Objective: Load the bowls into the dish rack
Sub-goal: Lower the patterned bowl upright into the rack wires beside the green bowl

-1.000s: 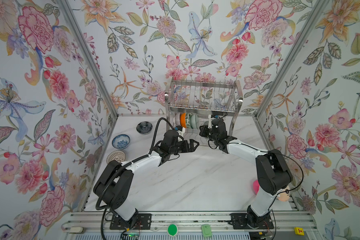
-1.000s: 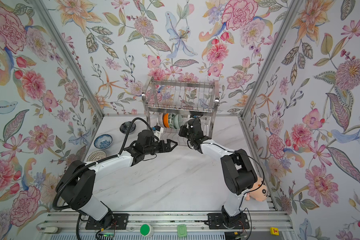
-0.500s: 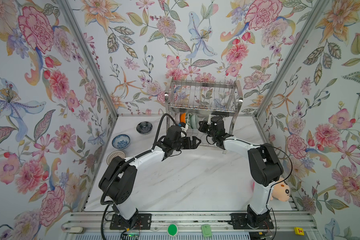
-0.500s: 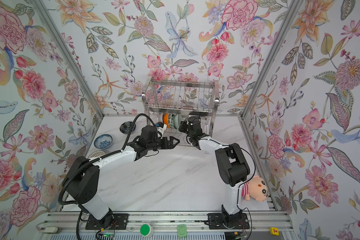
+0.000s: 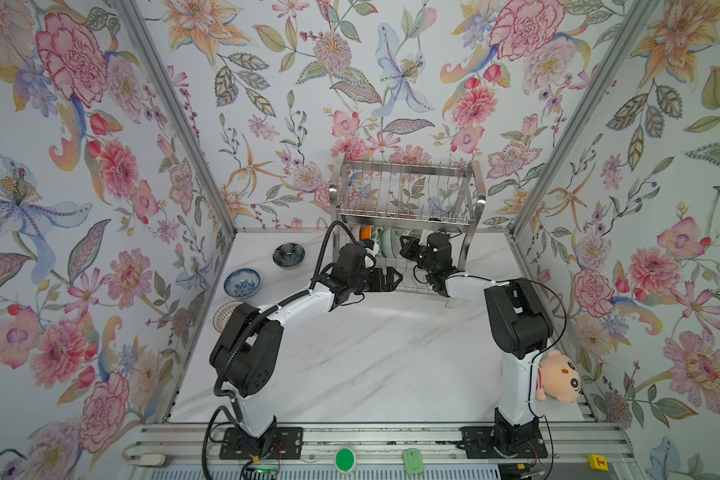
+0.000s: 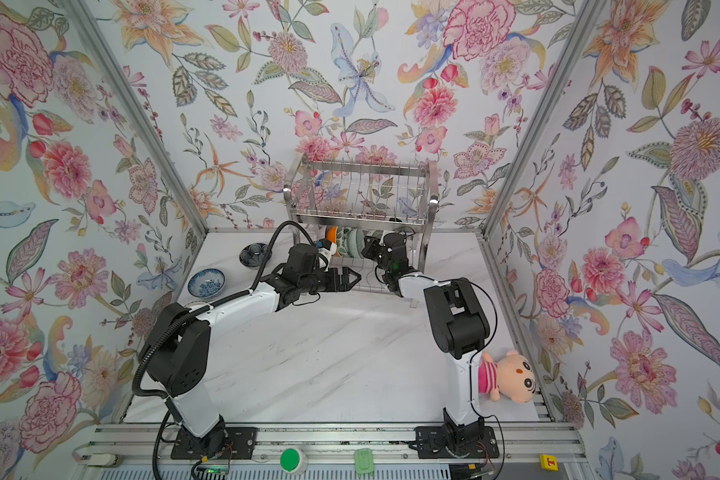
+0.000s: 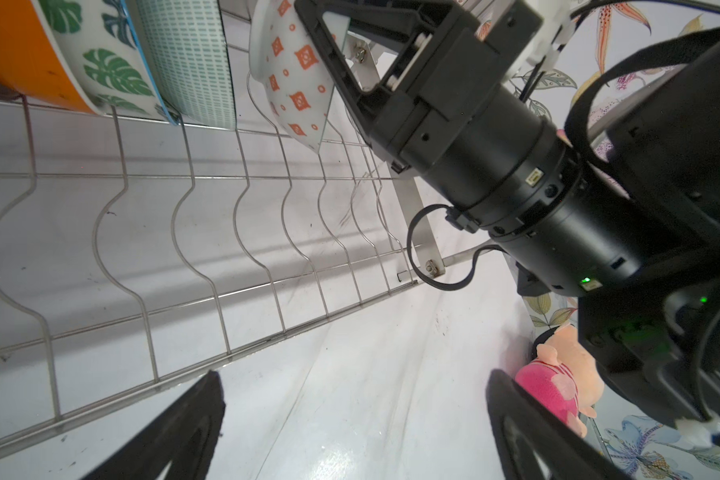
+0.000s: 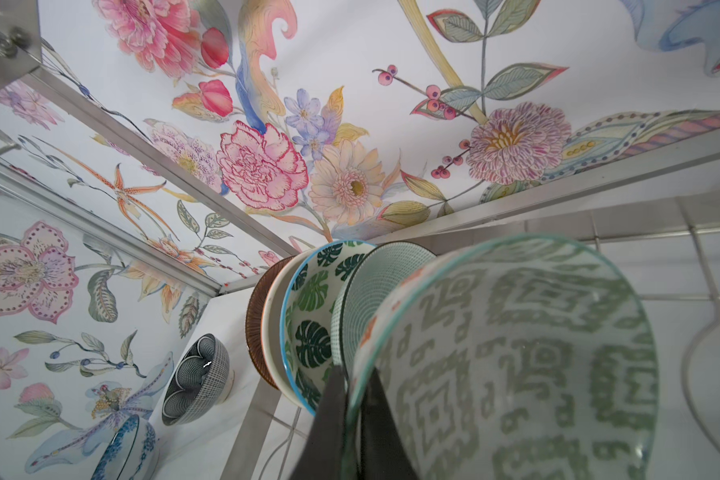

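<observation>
The job looks a little past halfway. On the lower shelf of the dish rack (image 5: 404, 217), at the far middle of the tabletop (image 5: 371, 365), three bowls stand on edge side by side towards the left end: an orange bowl (image 7: 13, 50), a leaf-print bowl (image 7: 109, 70) and a grey-green bowl (image 7: 188, 62). The right wrist view also shows a brown ribbed rim (image 8: 255, 320) beyond the orange one, which may be a fourth bowl. The right fingers (image 8: 331, 419) are clamped together on the rim of a white bowl with orange diamonds (image 7: 296, 70), holding it tilted on edge inside the lower shelf, just right of the grey-green bowl with a gap between them. Whether it touches the wires I cannot tell, so I judge this bowl as being placed and not yet released. The left fingers (image 7: 175, 436) are spread wide apart and empty, just in front of the rack's near edge. Three bowls wait on the tabletop at the far left: a dark bowl (image 5: 288, 254), a blue floral bowl (image 5: 242, 282) and a lattice bowl (image 5: 222, 316) partly hidden by the left arm. The upper shelf shows no bowls. A plush toy (image 5: 560, 380) lies at the near right by the right arm's base and is no part of the load
</observation>
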You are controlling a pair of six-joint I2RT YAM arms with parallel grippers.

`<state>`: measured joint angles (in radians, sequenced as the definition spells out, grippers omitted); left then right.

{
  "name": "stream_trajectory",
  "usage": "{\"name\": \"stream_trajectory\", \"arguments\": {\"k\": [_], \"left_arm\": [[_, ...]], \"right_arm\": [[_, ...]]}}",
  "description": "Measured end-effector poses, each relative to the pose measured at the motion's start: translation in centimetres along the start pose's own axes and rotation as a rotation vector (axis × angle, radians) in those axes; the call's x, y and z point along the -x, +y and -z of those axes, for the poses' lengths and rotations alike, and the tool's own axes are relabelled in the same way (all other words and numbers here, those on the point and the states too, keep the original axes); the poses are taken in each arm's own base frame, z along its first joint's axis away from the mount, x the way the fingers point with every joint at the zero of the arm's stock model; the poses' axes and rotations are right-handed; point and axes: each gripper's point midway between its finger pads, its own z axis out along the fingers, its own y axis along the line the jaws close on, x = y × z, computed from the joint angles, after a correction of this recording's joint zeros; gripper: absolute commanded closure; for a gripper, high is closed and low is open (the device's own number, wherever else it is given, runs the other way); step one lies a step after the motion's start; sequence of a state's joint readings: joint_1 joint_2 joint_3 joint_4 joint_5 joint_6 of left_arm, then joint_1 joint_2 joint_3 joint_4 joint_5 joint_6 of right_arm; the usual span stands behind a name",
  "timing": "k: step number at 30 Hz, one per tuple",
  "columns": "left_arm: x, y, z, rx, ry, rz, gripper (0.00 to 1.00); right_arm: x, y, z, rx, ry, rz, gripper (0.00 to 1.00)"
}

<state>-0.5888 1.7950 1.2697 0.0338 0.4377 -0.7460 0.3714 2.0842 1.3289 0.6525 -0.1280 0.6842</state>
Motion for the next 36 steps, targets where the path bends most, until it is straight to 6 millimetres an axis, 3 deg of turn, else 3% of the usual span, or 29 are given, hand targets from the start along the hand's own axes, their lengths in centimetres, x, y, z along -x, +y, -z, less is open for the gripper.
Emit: {"name": "stream_trajectory", "arguments": {"k": [5, 16, 24, 36], "left_arm": [[0.7, 0.2, 0.1, 0.008, -0.004, -0.002, 0.0], [0.7, 0.8, 0.1, 0.025, 0.01, -0.011, 0.01], [0.5, 1.2, 0.0, 0.035, 0.018, -0.007, 0.01], [0.2, 1.9, -0.3, 0.046, 0.032, 0.002, 0.01]], "right_arm": [[-0.1, -0.4, -0.9, 0.038, -0.005, -0.032, 1.0], [0.7, 0.9, -2.2, 0.161, -0.038, -0.082, 1.0], [-0.3, -0.2, -3.0, 0.186, -0.022, -0.129, 1.0], [0.1, -0.4, -3.7, 0.248, -0.046, -0.175, 1.0]]}}
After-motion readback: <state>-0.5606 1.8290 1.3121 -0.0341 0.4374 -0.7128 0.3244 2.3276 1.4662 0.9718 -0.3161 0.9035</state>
